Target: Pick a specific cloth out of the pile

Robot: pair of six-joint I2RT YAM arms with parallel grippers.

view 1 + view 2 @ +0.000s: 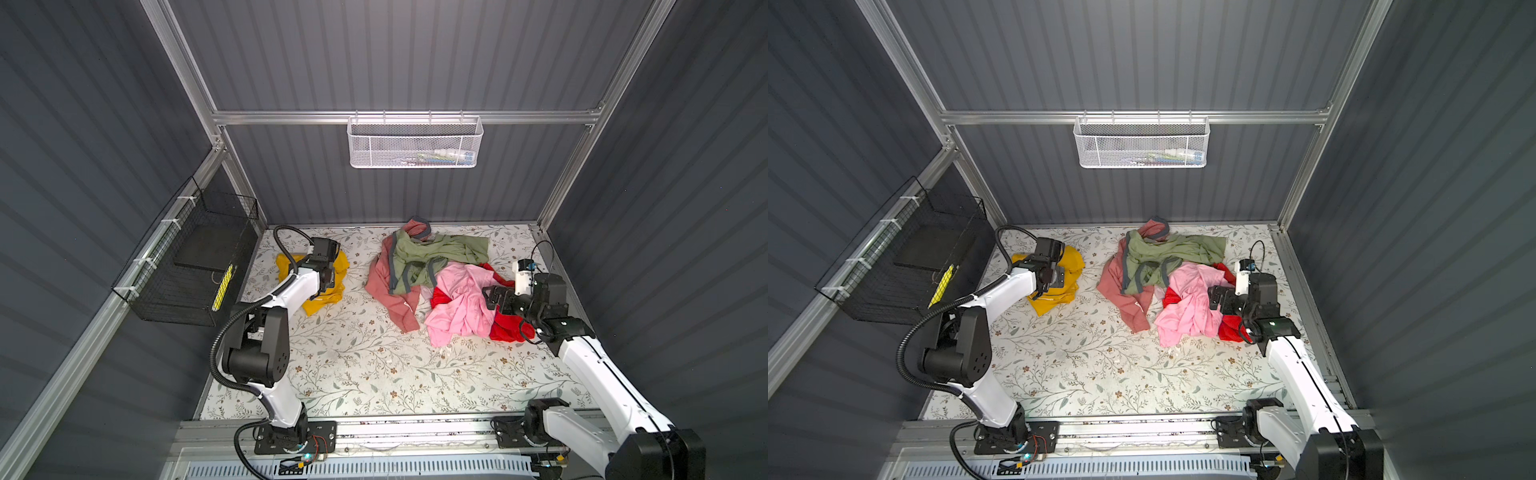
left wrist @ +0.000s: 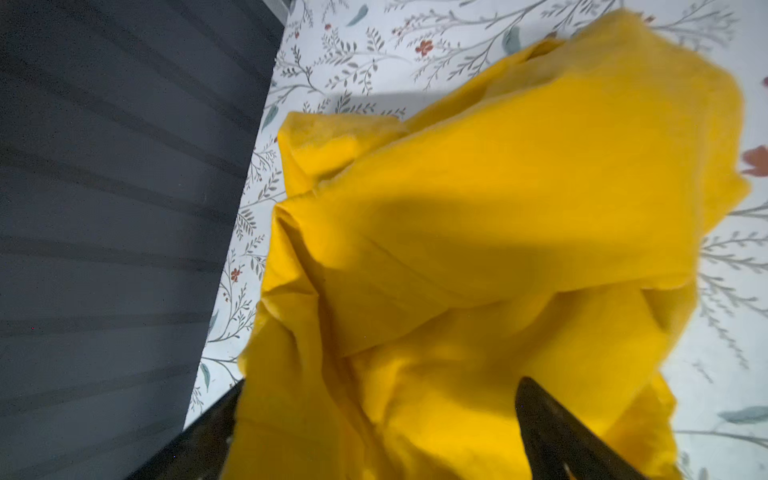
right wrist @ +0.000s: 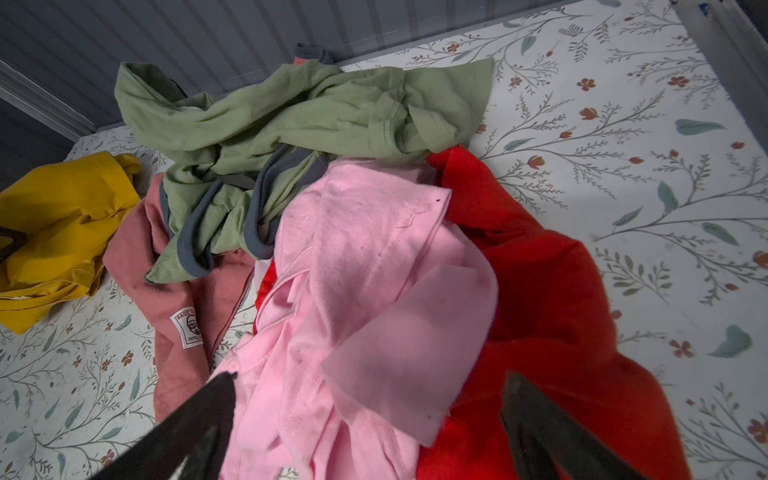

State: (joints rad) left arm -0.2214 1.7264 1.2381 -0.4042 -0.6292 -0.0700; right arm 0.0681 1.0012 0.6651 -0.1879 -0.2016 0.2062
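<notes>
The left end effector (image 2: pixel 380 382) is released over the cloth (image 2: pixel 478 208) (lying apart from the pile (image 3: pixel 374 270)), and the right end effector (image 3: pixel 370 376) is released above the pile.

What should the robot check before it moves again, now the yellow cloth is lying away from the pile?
1. Cloth apart from the pile: ok, bare table lies between them.
2. Cloth wholly on the table: ok.
3. Left gripper open: ok, jaws wide above the cloth.
4. Cloth clear of the left fingers: cannot tell, it is blurred there.
5. Right gripper open: ok, jaws wide over the pink garment.
</notes>
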